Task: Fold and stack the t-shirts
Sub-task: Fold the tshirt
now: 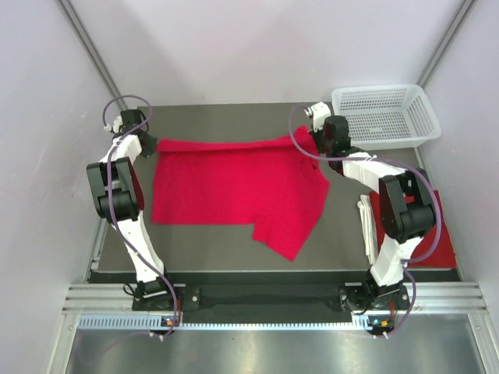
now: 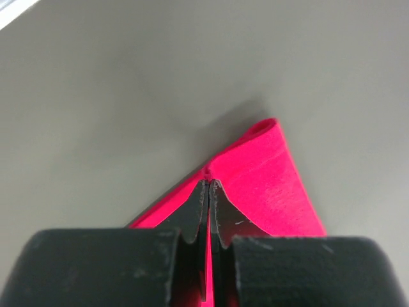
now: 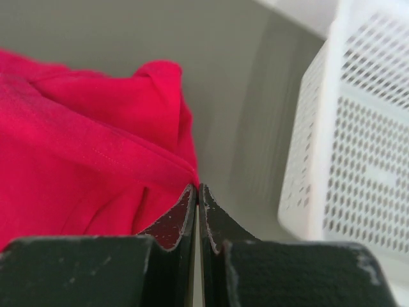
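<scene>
Where the two arm bases sit at 6 o'clock on the table [image 1: 210,238], a second red cloth [image 1: 443,243] lies flat at about 4 o'clock, partly hidden under the right arm; whether it is folded cannot be told. Farther in, the red t-shirt [image 1: 226,187] is spread across the middle of the dark surface, its body mostly flat, with one sleeve or flap jutting toward 5 o'clock nearer the bases. Its far edge runs from 10 o'clock to 1 o'clock and is pinched at both ends. The left gripper [image 1: 150,143] at 10 o'clock has its jaws pressed fully together on the far left corner; its wrist view shows the left gripper [image 2: 209,182] tips clamped on a folded edge of the t-shirt [image 2: 275,185]. The right gripper [image 1: 312,146] at 1 o'clock is likewise fully closed, and its wrist view shows the right gripper [image 3: 197,187] nipping the bunched t-shirt [image 3: 77,153] hem. Beyond it, at 2 o'clock, stands the white mesh basket [image 1: 386,115], seen close beside the right fingers as the basket [image 3: 358,160], apart from the cloth
</scene>
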Robot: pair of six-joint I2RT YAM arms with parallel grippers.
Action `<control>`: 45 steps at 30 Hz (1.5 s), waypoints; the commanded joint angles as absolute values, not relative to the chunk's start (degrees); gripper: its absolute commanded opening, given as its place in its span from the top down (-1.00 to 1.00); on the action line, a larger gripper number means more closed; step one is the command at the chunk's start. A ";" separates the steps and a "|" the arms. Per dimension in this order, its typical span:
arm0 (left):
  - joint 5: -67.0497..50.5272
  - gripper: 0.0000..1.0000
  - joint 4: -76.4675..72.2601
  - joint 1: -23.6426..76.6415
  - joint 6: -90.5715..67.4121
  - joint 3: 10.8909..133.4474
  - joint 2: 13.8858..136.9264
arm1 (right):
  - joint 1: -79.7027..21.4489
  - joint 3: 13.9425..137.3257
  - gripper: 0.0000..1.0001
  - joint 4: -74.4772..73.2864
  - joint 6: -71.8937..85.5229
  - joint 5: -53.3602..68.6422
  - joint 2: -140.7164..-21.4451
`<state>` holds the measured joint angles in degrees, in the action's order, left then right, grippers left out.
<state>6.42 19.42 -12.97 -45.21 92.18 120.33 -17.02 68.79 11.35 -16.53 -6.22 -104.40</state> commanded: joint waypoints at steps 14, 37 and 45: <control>8.17 1.00 24.16 -13.62 -39.46 84.90 114.44 | -20.48 57.66 1.00 10.81 -13.45 -10.46 -97.03; 11.69 1.00 27.77 -13.62 -39.02 80.60 111.62 | -21.09 54.58 1.00 8.35 -10.81 -11.69 -94.74; 12.13 1.00 27.69 -13.62 -38.67 79.01 112.15 | -21.44 57.65 1.00 1.77 -10.20 -10.28 -97.56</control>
<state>10.02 27.38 -13.10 -39.66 79.75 114.04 -20.86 54.92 5.15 -11.16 -10.33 -96.71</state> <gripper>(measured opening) 0.012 0.007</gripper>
